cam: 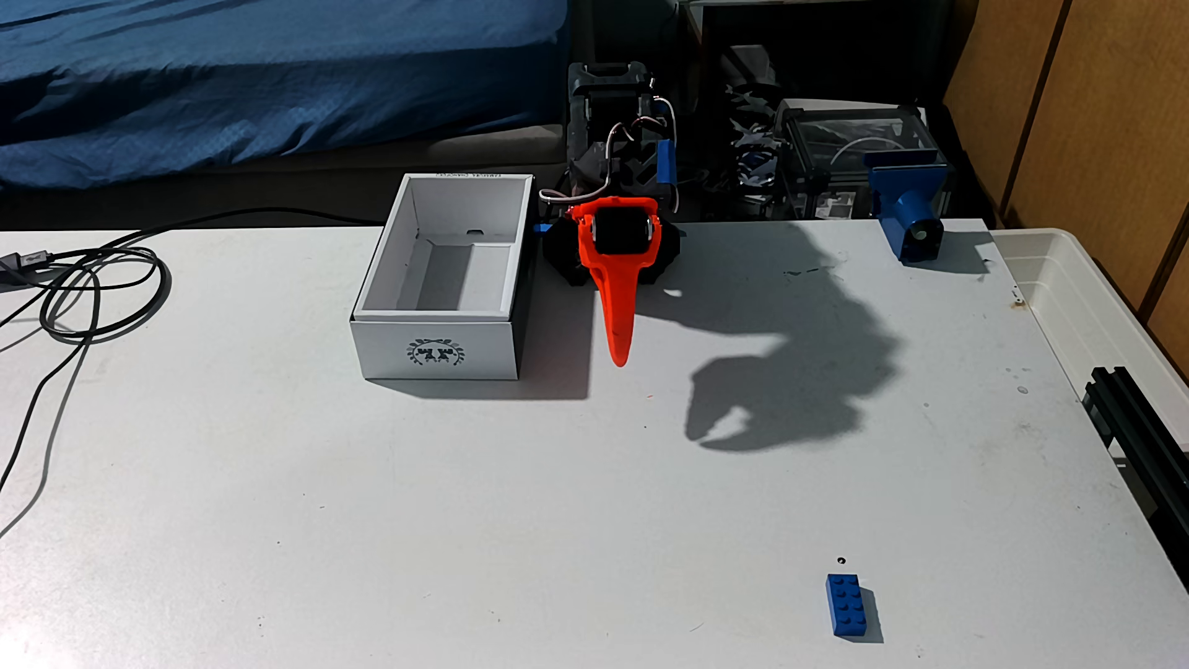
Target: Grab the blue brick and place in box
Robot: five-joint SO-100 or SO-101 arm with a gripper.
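Note:
The blue brick (850,606) lies flat, studs up, near the table's front right, far from the arm. The box (386,344), white with a dark wreath emblem on its front, stands open and empty at the back centre-left. My gripper (619,360) hangs just right of the box, its orange finger pointing down above the table. I see it edge-on, and its shadow on the table shows the tips nearly meeting with nothing between them. The brick is well to the right of the gripper and much nearer the camera.
A blue plastic device (910,212) with a round opening sits at the back right edge. A translucent white tub (1081,289) and a black rail (1139,418) border the right side. Black cables (83,289) coil at the left.

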